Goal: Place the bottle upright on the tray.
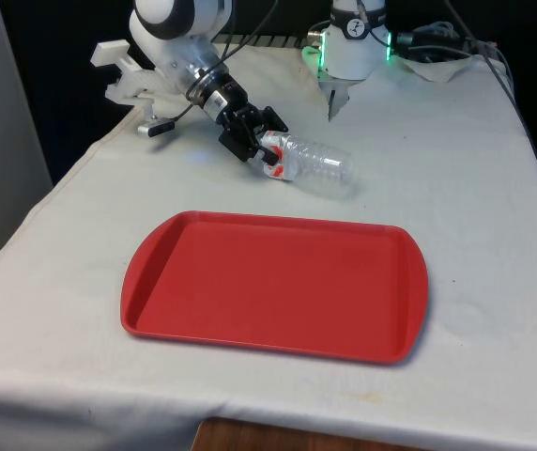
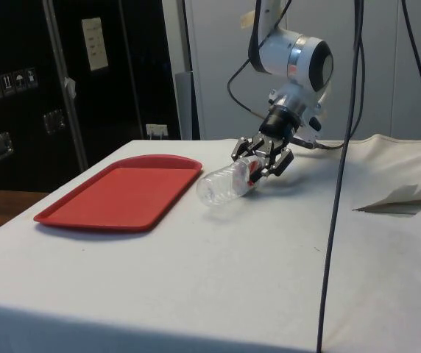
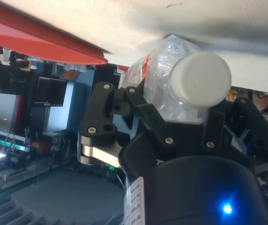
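Note:
A clear plastic bottle [image 1: 314, 166] with a white cap and a red label lies tilted on the white cloth, just beyond the red tray's [image 1: 278, 282] far edge. My gripper [image 1: 265, 153] is shut on its neck end, coming in low from the front view's left. From the side, the bottle [image 2: 222, 185] slopes down from the gripper [image 2: 262, 165] towards the tray [image 2: 118, 193], and its base is on or just over the cloth. In the wrist view the white cap [image 3: 200, 84] sits between the fingers [image 3: 124, 101], with the tray's edge [image 3: 40, 40] beyond.
The tray lies flat with nothing on it, near the table's front edge. Cables [image 2: 339, 184] hang down close to the side camera. A fold of cloth [image 2: 402, 197] rises towards the side view's right.

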